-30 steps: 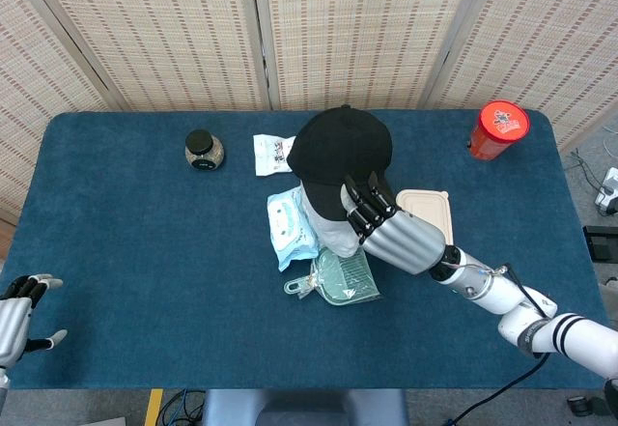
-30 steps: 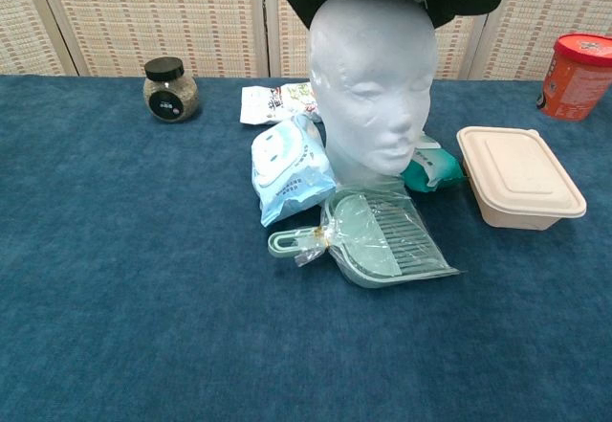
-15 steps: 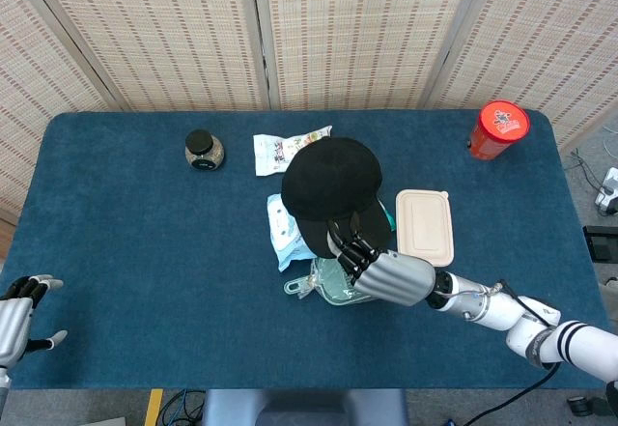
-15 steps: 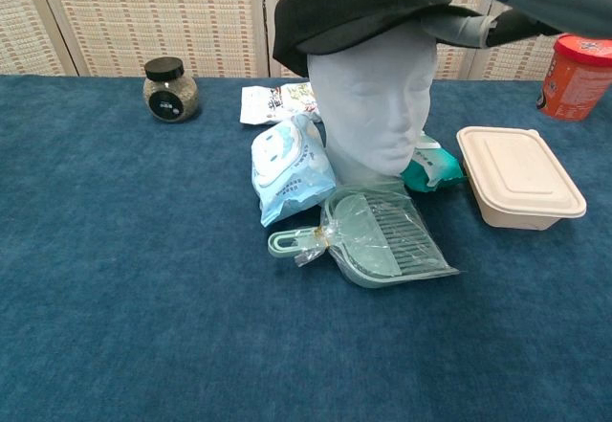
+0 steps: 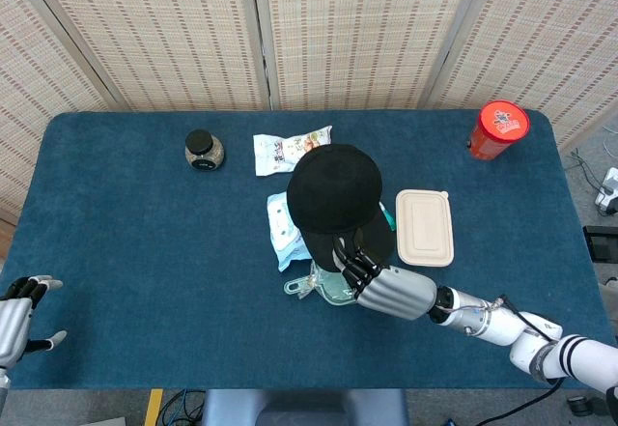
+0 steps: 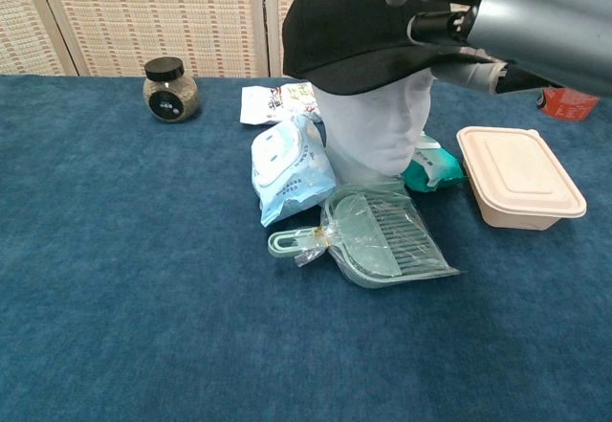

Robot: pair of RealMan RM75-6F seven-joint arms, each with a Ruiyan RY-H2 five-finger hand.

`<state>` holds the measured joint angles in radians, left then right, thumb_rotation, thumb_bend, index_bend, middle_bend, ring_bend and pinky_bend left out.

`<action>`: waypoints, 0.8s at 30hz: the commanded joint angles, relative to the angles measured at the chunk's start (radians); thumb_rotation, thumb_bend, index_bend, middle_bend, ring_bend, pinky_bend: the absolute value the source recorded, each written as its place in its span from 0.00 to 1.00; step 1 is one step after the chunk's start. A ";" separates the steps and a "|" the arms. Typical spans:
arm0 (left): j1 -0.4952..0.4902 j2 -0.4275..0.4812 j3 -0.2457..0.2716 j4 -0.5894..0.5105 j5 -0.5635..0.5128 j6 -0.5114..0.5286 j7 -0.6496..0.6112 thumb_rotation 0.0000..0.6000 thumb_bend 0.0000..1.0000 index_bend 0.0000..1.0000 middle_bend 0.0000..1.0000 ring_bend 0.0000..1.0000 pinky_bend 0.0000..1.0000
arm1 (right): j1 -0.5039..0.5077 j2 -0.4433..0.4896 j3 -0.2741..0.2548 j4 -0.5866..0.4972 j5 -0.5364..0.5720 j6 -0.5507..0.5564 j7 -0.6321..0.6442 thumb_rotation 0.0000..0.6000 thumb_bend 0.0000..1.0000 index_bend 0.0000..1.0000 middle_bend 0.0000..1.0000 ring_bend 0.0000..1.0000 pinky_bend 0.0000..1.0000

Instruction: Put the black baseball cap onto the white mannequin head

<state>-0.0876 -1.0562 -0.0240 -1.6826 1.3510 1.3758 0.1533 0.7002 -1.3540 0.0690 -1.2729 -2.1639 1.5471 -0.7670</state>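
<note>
Dead center of the frame, the black baseball cap (image 6: 359, 30) sits over the white mannequin head (image 6: 378, 130), right hand (image 5: 381, 286) pinching its stiff brim, probably the best hold since the crown looks soft and light.

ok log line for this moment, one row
stage: seating cap | right hand: holds black baseball cap brim | cap: on white mannequin head | left hand: open, idle

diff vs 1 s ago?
The right hand, holding the black baseball cap by its brim, drew it forward and down over the white mannequin head, covering the forehead and eyes. The left hand and the other table items stayed put.
</note>
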 commanded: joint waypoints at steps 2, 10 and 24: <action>0.000 0.000 0.001 0.001 -0.001 -0.003 0.000 1.00 0.02 0.28 0.23 0.16 0.41 | -0.026 -0.009 -0.004 0.009 0.034 -0.013 0.012 1.00 0.47 0.69 0.38 0.21 0.33; -0.001 0.002 0.001 -0.001 -0.005 -0.005 0.003 1.00 0.02 0.28 0.24 0.16 0.41 | -0.055 -0.044 -0.018 0.036 0.054 -0.004 0.050 1.00 0.44 0.38 0.38 0.21 0.33; 0.000 0.005 0.003 -0.006 -0.002 -0.005 0.004 1.00 0.02 0.28 0.24 0.16 0.41 | -0.123 -0.044 -0.038 -0.048 0.082 -0.009 0.024 1.00 0.23 0.00 0.34 0.21 0.33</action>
<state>-0.0879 -1.0507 -0.0207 -1.6888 1.3485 1.3704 0.1574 0.5853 -1.4019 0.0310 -1.3120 -2.0899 1.5436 -0.7379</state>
